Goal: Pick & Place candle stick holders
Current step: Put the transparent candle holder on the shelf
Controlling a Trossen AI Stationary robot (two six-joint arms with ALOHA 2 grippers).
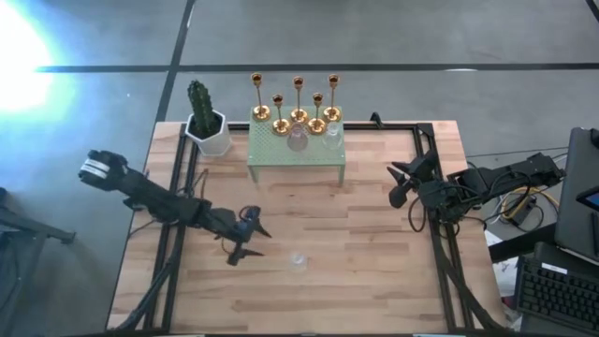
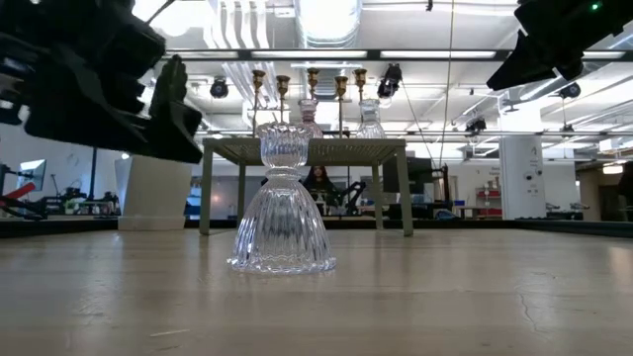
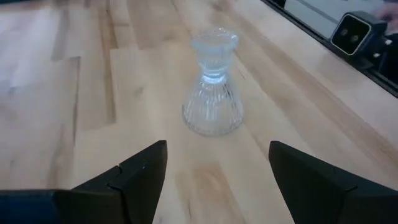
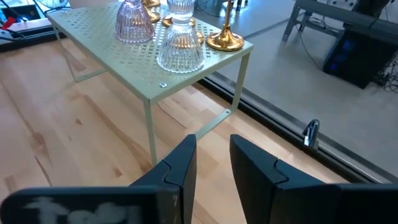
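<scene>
A clear ribbed glass candle stick holder stands upright on its flared base on the wooden table, near the front middle; it shows large in the low view and in the left wrist view. My left gripper is open, just left of it, its fingers pointing at it without touching. Several gold holders, a pinkish glass one and a clear glass one stand on the green perforated stand. My right gripper hovers right of the stand with a narrow gap between its fingers, empty.
A cactus in a white pot stands at the far left, beside the stand. Black rails run along the table's left, right and far sides. Bare wood lies between the stand and the glass holder.
</scene>
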